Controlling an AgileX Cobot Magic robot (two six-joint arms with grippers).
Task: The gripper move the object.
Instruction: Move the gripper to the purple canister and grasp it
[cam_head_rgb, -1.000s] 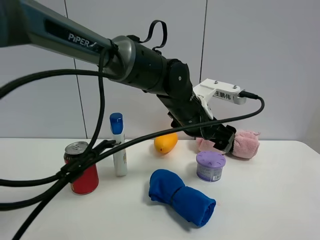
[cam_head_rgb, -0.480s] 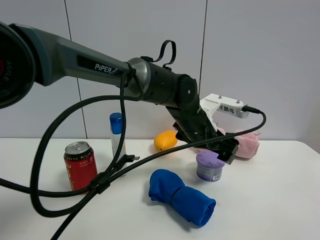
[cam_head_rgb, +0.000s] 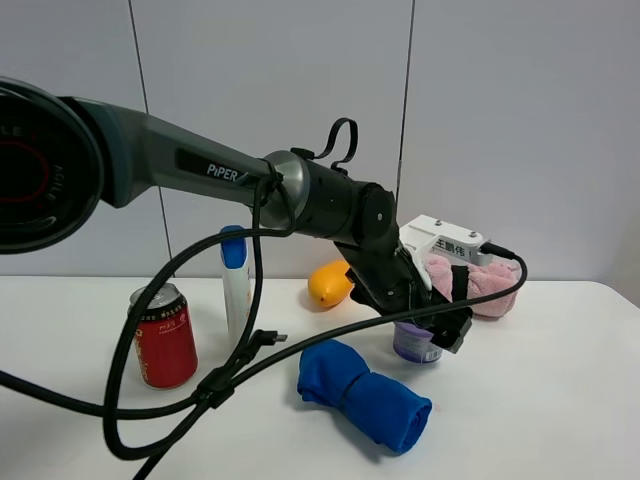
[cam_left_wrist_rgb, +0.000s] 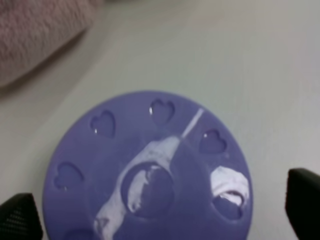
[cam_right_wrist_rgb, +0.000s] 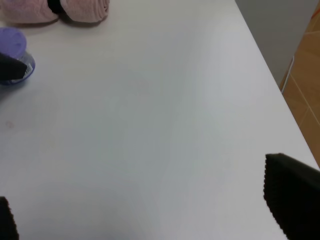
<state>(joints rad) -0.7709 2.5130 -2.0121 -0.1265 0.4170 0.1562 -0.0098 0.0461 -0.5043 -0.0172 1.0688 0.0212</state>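
Note:
The lavender-purple round container (cam_head_rgb: 412, 346) stands on the white table, right of centre. In the left wrist view its heart-slotted lid (cam_left_wrist_rgb: 150, 170) fills the lower middle of the frame. My left gripper (cam_head_rgb: 437, 325) is low over it and open (cam_left_wrist_rgb: 160, 210). One black fingertip (cam_left_wrist_rgb: 17, 217) sits on each side of the lid, with a gap showing only between the right one and the lid. My right gripper (cam_right_wrist_rgb: 150, 210) is open and empty above bare table. The container (cam_right_wrist_rgb: 12, 50) lies far from it.
A rolled blue cloth (cam_head_rgb: 365, 395) lies just in front of the container. A pink towel (cam_head_rgb: 480, 285) lies behind it, and an orange fruit (cam_head_rgb: 330, 283) sits behind and to its left. A white bottle (cam_head_rgb: 235, 290) and a red soda can (cam_head_rgb: 163, 338) stand left. Black cables (cam_head_rgb: 230, 372) loop over the table. The table edge (cam_right_wrist_rgb: 272, 80) is near.
My left arm has swung forward and down. Its gripper has dropped from behind and above the container to straddle the lid. The cables have shifted across the table.

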